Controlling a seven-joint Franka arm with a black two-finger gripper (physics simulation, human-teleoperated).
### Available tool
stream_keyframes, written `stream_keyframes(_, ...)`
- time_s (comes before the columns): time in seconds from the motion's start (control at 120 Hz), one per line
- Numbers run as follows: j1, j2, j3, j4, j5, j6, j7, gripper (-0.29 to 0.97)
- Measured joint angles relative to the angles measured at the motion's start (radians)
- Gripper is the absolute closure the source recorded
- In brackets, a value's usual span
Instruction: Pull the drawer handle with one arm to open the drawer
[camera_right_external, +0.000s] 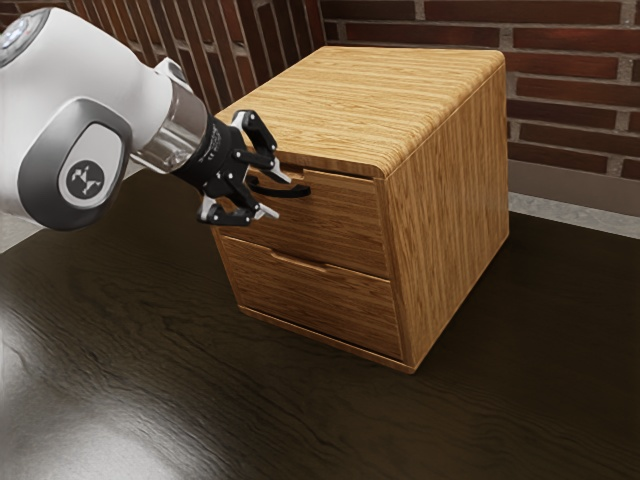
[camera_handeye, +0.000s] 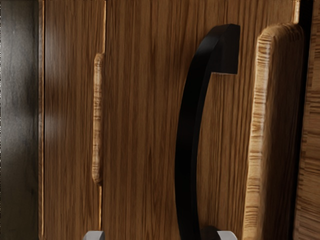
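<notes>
A wooden two-drawer cabinet (camera_right_external: 420, 150) stands on the dark table. Its upper drawer front (camera_right_external: 330, 220) carries a black curved handle (camera_right_external: 285, 189), seen close up in the wrist view as a dark arc (camera_handeye: 192, 140). My black gripper (camera_right_external: 268, 194) is open right at that handle, one finger above it and one below, with the bar between them. I cannot see either fingertip pressing on the bar. The upper drawer looks level with the cabinet face. The lower drawer (camera_right_external: 315, 290) has a wooden grip (camera_handeye: 97, 117).
The dark glossy table (camera_right_external: 150, 400) spreads wide in front of the cabinet and toward the exterior view's left. A brick wall (camera_right_external: 570, 80) rises behind the cabinet. My white arm (camera_right_external: 70, 120) comes in from the exterior view's upper left.
</notes>
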Motion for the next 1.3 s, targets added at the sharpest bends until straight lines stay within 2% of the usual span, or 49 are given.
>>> stream_keyframes(0.85,0.014,0.015,0.007,-0.009,0.000,0.026,0.002,0.47)
stream_keyframes(1.3,0.017,0.018,0.007,-0.022,0.001,0.033,0.004,0.55)
